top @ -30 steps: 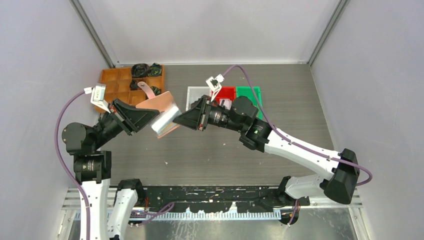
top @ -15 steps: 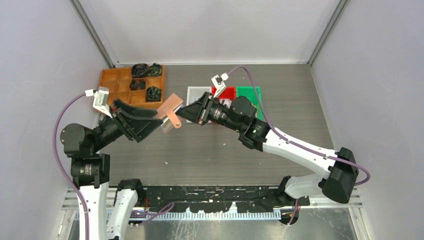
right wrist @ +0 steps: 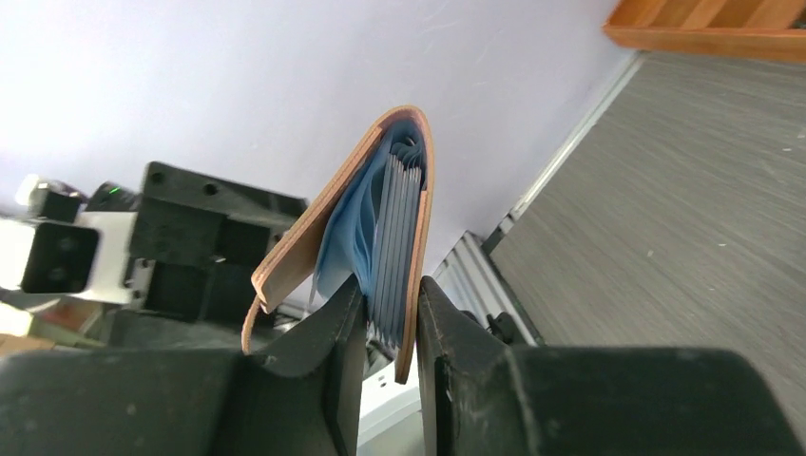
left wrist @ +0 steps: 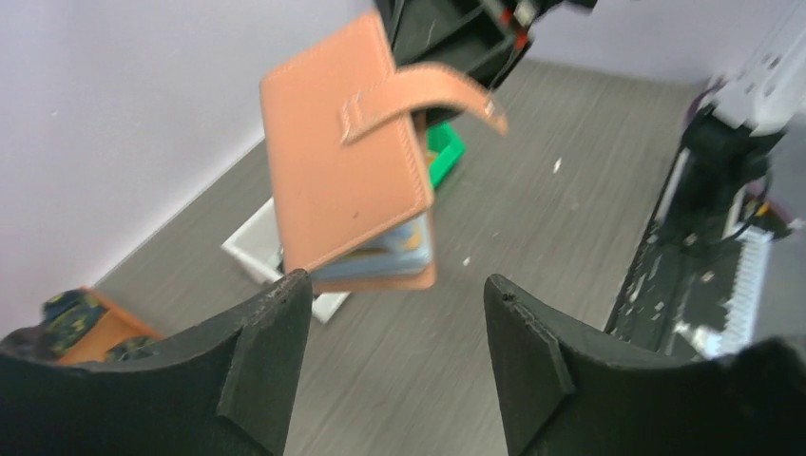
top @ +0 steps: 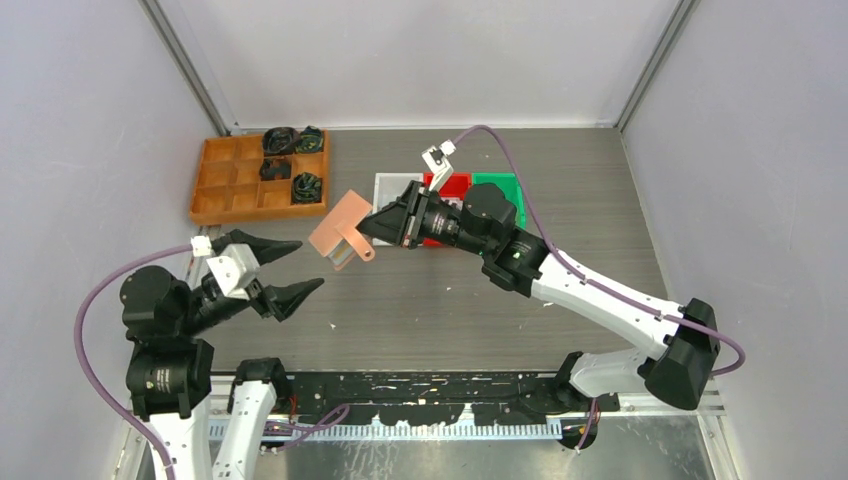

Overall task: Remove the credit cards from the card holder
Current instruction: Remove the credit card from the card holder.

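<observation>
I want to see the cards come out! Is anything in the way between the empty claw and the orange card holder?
Nothing visible. The open left gripper faces the card holder across bare air; the right gripper holds it up.

Orange wooden compartment tray [top: 225, 185] sitting beyond the left jaws, holding dark bundled items [top: 282, 140], white, red and green plastic bins [top: 458, 182] lying behind the right jaws.
</observation>
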Controlling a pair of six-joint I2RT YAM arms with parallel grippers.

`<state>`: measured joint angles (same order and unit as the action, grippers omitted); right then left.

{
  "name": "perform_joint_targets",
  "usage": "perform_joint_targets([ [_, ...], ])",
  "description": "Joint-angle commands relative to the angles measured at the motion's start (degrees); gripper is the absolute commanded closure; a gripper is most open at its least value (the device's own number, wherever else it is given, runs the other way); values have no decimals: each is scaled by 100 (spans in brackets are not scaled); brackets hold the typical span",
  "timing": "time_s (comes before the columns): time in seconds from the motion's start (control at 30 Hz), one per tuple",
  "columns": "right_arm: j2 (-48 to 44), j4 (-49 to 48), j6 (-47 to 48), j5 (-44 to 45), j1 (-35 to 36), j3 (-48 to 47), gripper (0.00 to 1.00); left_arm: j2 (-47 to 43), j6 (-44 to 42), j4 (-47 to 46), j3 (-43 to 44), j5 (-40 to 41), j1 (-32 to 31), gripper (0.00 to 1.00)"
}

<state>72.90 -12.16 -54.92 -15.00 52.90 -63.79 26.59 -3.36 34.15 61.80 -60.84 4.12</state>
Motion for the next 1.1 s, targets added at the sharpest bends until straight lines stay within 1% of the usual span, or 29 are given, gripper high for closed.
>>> perform_joint_targets([
  [0.0, 41, -525, -172, -760, 6, -515, 99, 68, -2289, 944, 79, 263, -11, 35],
  [0.07, 76, -538, -213, -894, 6, -573, 99, 47, -2518, 931, 56, 386, -15, 38],
  [0.13, 119, -561, -238, -1038, 7, -622, 99, 11, -2551, 775, -9, 456, -14, 41],
  [0.23, 199, -515, -238, -1165, 4, -686, 99, -34, -2198, 463, 13, 312, -16, 44],
  [0.33, 249, -488, -251, -1249, 0, -722, 99, -13, -2207, 722, 160, -53, -15, 44],
  [0.4, 283, -496, -273, -1304, 7, -747, 99, 11, -2129, 779, 204, -145, -9, 46],
  [0.63, 337, -489, -268, -1412, 10, -802, 99, 28, -1982, 799, 228, -224, -8, 54],
  [0.77, 356, -533, -297, -1479, 11, -809, 99, 4, -1907, 673, 149, -46, -12, 60],
  [0.9, 406, -559, -287, -1601, 64, -856, 99, -95, -1416, -11, -63, 226, -16, 69],
  [0.97, 462, -559, -272, -1695, 102, -885, 99, -142, -958, -415, -189, 372, -10, 74],
  [1.07, 496, -559, -243, -1747, 159, -900, 99, -171, -469, -767, -294, 541, -9, 79],
])
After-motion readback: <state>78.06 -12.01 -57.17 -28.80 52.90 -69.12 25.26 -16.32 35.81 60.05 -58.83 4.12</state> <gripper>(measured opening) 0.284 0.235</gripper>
